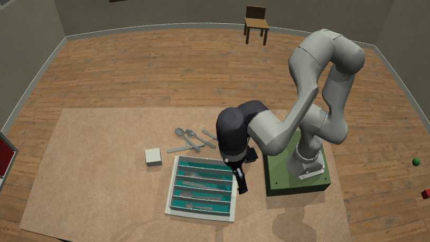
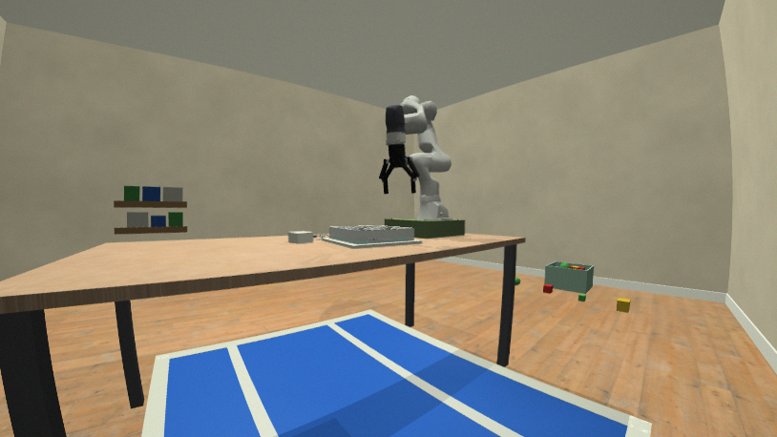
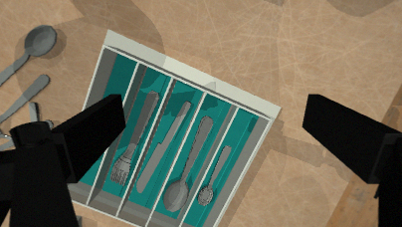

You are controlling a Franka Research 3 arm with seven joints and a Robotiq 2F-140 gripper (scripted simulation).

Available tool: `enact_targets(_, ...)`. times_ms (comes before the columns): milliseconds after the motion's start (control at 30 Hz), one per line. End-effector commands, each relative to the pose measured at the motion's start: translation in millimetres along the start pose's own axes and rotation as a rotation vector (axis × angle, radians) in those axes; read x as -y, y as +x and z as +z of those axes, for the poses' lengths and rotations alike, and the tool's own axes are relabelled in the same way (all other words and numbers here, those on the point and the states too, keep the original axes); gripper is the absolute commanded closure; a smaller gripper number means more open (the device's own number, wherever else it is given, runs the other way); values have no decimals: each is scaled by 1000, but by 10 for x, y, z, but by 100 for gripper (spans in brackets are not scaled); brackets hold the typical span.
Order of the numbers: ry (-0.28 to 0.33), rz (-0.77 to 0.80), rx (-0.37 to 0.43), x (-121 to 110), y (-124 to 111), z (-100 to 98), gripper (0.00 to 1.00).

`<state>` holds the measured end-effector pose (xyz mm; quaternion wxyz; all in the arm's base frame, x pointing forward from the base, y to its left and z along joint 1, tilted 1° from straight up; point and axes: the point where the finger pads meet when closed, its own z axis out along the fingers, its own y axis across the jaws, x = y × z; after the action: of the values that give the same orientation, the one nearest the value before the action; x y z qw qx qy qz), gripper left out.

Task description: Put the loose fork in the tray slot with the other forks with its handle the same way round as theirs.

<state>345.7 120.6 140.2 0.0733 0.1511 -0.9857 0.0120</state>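
The loose fork (image 1: 199,139) lies on the table behind the tray, in a small heap with a loose spoon (image 1: 189,136) and a loose knife (image 1: 185,148). The tray (image 1: 201,188) has five slots. From the far side they hold nothing, a fork (image 1: 192,174), a knife (image 1: 195,185), a spoon (image 1: 194,196) and a small spoon (image 1: 196,206). My gripper (image 1: 237,176) hangs open and empty high above the tray's right end. In the wrist view the open gripper (image 3: 219,131) frames the tray (image 3: 179,134) and its fork (image 3: 130,151). Only the handle of the loose fork shows, at the left edge.
A small white box (image 1: 153,156) stands left of the tray. Another loose piece of cutlery (image 1: 208,135) is partly hidden by my arm. The green robot base (image 1: 296,168) stands right of the tray. The tray (image 2: 371,234) also shows in the exterior view.
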Motion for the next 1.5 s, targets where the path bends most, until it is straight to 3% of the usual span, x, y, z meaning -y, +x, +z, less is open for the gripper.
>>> enact_targets(0, -6, 158, 55, 116, -106, -53, 0)
enact_targets(467, -45, 410, 148, 604, -235, -199, 0)
enact_targets(1467, -46, 414, 149, 613, -237, -201, 0)
